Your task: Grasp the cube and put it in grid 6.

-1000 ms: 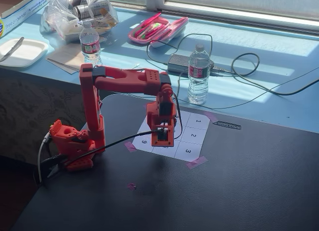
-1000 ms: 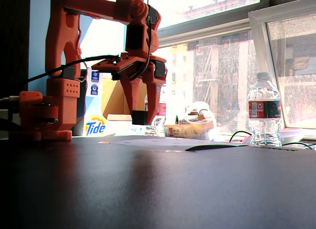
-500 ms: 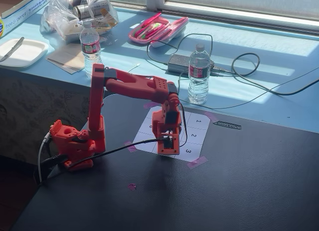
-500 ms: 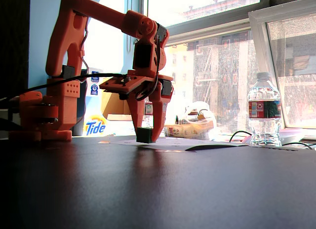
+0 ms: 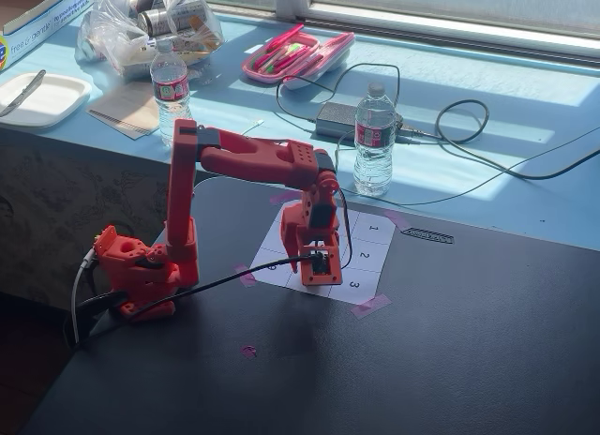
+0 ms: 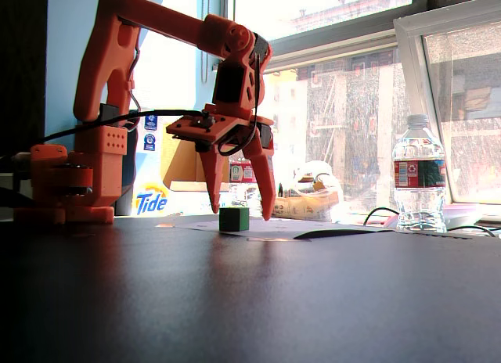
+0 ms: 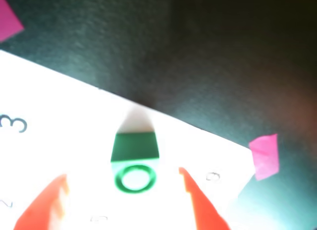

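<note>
I stand on a dark matte table [image 5: 487, 341] beside a sunlit blue counter [image 5: 525, 107]. Going left to right in a fixed view from above: a white tray [image 5: 42, 97], a plastic bag of cans [image 5: 150, 22], a water bottle [image 5: 170, 83], a pink case [image 5: 298, 55], a power brick [image 5: 345, 121] with its cables, then a 2nd bottle [image 5: 374, 140]. On the table lies the numbered paper sheet [image 5: 370, 247], taped at its corners with pink tape [image 5: 370, 306]; the cells 1, 2 and 3 run down its right side, and my arm hides most of the rest, grid 6 included. In the low fixed view my pincer [image 6: 239, 214] hangs spread wide over the sheet, with the cube [image 6: 234, 219] resting on the paper between the 2 tips, touching neither. My wrist view shows the cube [image 7: 134, 165] near the sheet's edge, between my left fingertip [image 7: 44, 205] and right one [image 7: 200, 205]; a faint digit is printed just right of the cube, too blurred to read. Beyond that edge the dark table lies open, with a pink tape piece [image 7: 265, 155] at the corner. To the right of the sheet the table is wide and bare.
</note>
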`<state>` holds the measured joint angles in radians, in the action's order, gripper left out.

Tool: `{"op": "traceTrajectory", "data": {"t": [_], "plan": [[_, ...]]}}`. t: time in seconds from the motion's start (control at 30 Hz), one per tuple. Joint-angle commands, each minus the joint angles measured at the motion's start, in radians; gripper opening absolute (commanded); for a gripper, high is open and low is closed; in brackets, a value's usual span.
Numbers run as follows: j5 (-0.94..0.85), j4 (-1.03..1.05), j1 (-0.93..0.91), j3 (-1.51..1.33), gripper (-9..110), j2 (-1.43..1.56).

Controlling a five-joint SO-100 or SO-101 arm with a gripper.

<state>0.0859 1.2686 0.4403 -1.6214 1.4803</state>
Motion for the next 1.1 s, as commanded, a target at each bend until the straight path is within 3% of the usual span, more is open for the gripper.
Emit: {"op": "traceTrajectory", "data": {"t": [0.0, 0.27, 0.43, 0.63, 1.07], "plan": [[-0.009, 0.057, -0.011, 0.080, 32, 0.084], [-0.078, 0.192, -0.158, 0.193, 0, 0.336], [-0.167, 0.204, -0.322, 0.170, 0, 0.453], [-0.281, 0.060, -0.480, -0.046, 0, 0.632], [-0.373, -0.489, -0.611, -0.764, 0, 0.986]]}}
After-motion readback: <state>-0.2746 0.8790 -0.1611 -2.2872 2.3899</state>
